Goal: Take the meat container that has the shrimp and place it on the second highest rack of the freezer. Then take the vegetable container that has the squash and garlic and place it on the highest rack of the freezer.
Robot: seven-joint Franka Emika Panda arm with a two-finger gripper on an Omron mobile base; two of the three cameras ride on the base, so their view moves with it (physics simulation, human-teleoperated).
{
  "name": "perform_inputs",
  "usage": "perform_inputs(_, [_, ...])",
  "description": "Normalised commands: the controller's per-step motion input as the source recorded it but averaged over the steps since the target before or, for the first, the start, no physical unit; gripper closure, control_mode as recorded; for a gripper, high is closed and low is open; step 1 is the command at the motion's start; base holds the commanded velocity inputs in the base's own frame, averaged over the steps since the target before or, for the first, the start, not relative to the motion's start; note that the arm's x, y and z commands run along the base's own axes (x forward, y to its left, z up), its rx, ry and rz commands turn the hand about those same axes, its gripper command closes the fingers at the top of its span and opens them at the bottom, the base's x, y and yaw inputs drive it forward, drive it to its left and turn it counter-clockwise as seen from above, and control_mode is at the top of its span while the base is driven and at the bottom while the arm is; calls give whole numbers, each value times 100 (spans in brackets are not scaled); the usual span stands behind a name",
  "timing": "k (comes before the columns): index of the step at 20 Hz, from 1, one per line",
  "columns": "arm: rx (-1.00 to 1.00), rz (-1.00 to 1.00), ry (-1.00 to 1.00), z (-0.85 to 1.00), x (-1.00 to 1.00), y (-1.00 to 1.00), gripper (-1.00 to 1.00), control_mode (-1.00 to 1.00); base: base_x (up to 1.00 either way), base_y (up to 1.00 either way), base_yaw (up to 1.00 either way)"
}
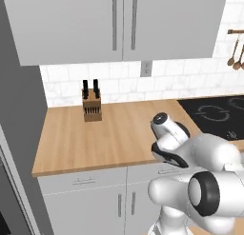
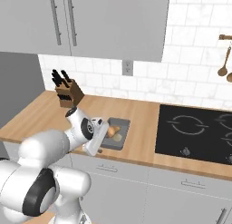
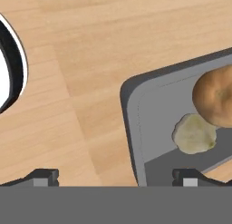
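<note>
Vegetable container (image 3: 136,128) holds squash (image 3: 216,98) (arm-hidden from left).

All three pictures are bright and evenly lit with soft, diffuse rendered light that has no clear source, and nothing is blown out or lost in darkness. Shadows are faint: none shows under the wall cabinets (image 1: 114,27) on the tiled wall across the upper part of both base views, and the knife block (image 1: 92,105) darkens the counter (image 1: 119,134) only slightly at its foot. Focus is sharp throughout, with mild pixel softness and jagged edges in the hand view, a dull sheen on the black cooktop (image 2: 195,128), and no visible bending at the frame edges.
</note>
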Motion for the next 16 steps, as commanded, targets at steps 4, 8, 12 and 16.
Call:
perform_inputs(4, [0, 0, 0, -19, 21, -8, -100, -100, 0, 0, 0])
perform_inputs(8, [0, 0, 0, -23, 23, -3, -100, -100, 0, 0, 0])
perform_inputs(12, [0, 0, 3, -18, 34, 0, -100, -100, 0, 0, 0])
perform_inputs(16, [0, 0, 4, -17, 33, 0, -100, -100, 0, 0, 0])
